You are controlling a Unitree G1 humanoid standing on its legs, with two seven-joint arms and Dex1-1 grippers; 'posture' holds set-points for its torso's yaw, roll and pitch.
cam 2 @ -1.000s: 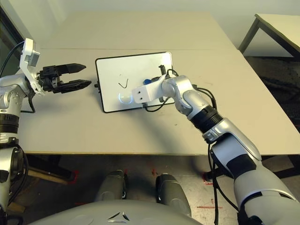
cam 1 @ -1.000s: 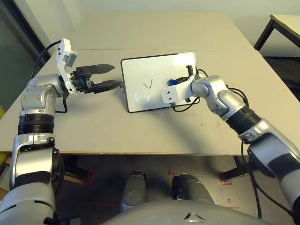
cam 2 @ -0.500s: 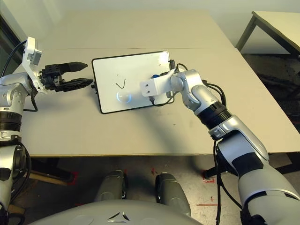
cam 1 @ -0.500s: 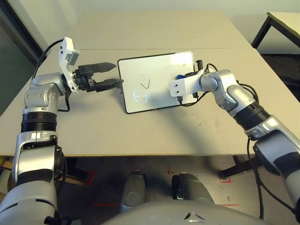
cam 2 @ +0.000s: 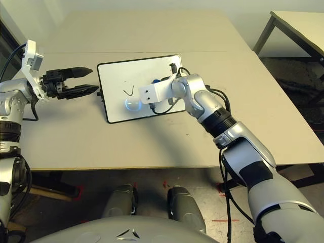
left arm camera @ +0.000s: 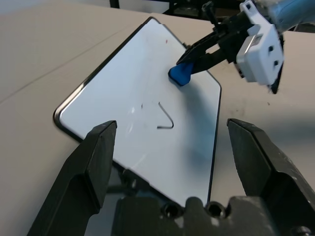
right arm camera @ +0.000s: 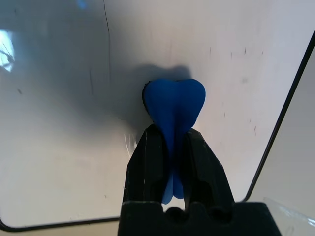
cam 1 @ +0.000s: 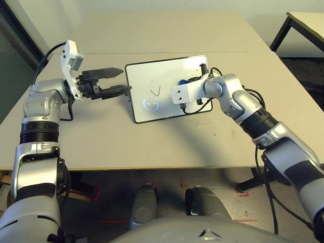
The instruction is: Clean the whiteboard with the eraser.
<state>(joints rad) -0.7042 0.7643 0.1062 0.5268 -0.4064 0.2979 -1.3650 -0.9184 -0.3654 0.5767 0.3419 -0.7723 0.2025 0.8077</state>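
The right claw point(right arm camera: 170, 160) is clamped on the eraser point(right arm camera: 174, 101) over the whiteboard point(cam 1: 147, 76), mid-wiping by my guess, and should next sweep toward the dark mark point(left arm camera: 166, 117) on the whiteboard, beside which the left claw point(cam 1: 126, 81) gapes empty.

V-shaped mark point(cam 1: 156, 91) on the whiteboard point(cam 1: 144, 76)
Dark strokes, between the left gripper point(cam 1: 126, 80) and right gripper point(right arm camera: 171, 130); letter or tick, unclear.

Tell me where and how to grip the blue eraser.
Take the eraser at its pinched middle, one finger on each long side, coming from above the whiteboard; the waist should seat the fingers. The right gripper already holds it, fingers closed, wider end protruding beyond them.
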